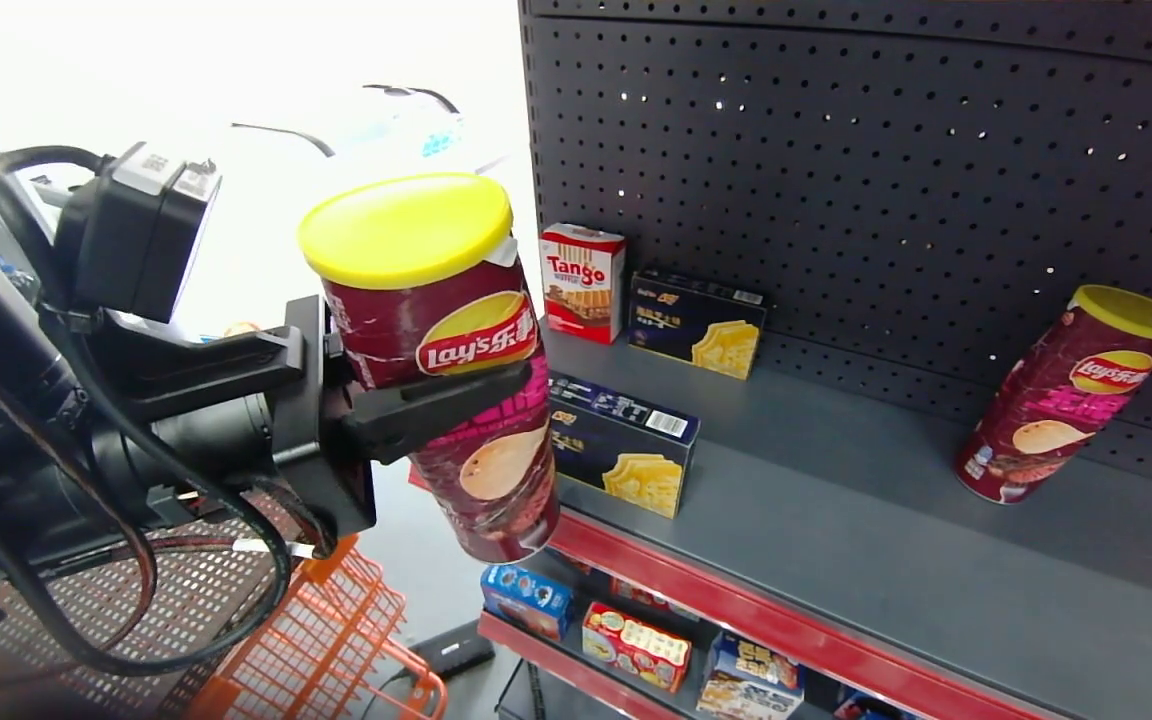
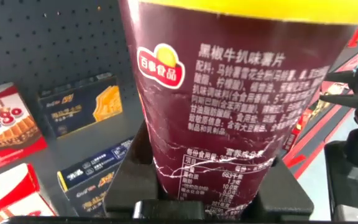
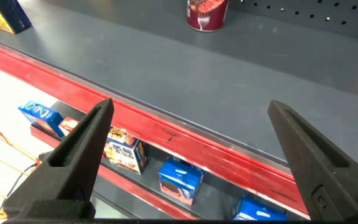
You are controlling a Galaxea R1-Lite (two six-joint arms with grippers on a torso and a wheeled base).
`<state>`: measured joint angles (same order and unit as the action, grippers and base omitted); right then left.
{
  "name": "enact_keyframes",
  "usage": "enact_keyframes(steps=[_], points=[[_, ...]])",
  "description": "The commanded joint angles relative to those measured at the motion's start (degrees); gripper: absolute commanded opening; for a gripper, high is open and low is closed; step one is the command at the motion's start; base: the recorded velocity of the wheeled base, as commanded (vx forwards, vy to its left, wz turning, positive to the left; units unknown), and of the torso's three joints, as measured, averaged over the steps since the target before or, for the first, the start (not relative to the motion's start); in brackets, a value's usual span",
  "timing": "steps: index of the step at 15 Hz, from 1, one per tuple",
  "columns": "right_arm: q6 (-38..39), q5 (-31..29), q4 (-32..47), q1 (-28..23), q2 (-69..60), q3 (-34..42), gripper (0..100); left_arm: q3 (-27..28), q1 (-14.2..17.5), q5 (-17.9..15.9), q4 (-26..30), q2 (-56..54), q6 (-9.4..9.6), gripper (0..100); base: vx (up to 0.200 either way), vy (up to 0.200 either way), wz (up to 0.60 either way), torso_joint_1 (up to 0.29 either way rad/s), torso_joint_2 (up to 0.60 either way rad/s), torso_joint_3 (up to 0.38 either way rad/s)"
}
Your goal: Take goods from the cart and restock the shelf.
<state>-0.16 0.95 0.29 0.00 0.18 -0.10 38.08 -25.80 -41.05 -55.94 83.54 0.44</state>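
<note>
nearest to me, well on the near side of the shelf's red lip (image 1: 766,620) and below it, sat the orange cart (image 1: 336,640). just short of that lip's left end the left gripper (image 1: 416,395) was clenched around the middle of a chip can (image 1: 436,330), one finger across the label. the yellow lid was up, the tube a touch tilted, and its base hung about level with the lip. the right gripper (image 3: 191,109) hovered on the near side of the lip too, jaws spread wide with nothing between them. just behind the lip lay a dark blue box (image 1: 621,445). farther back, against the pegboard (image 1: 886,150), stood a red wafer box (image 1: 582,282) and a second blue box (image 1: 696,322), and well along to the right a second chip can (image 1: 1066,400). to my eye the held can would be light and stiff enough for a firm pinch, but a thin card tube dents if squeezed hard. the glossy wrap looked slippery, and crisps break easily. mid-body seemed the right hold, clear of the lid. being tall and narrow, it would need setting down flat or it would topple.
</note>
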Motion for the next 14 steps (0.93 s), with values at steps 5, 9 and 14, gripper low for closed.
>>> enact_keyframes(steps=[5,9,14], points=[[0.0,0.0,0.0,0.0,0.1,0.0,100,2.0,-0.1,-0.7,0.0,1.4,0.00,0,0.000,0.000,0.00,0.000,0.00,0.000],[0.0,0.0,0.0,0.0,0.1,0.0,100,3.0,-0.1,-1.1,0.0,2.0,0.00,0,0.000,0.000,-0.45,-0.002,0.00,0.005],[0.0,0.0,0.0,0.0,0.1,0.0,100,3.9,-0.1,-1.1,0.0,2.7,0.00,0,0.000,0.000,-0.60,0.010,0.01,0.003]])
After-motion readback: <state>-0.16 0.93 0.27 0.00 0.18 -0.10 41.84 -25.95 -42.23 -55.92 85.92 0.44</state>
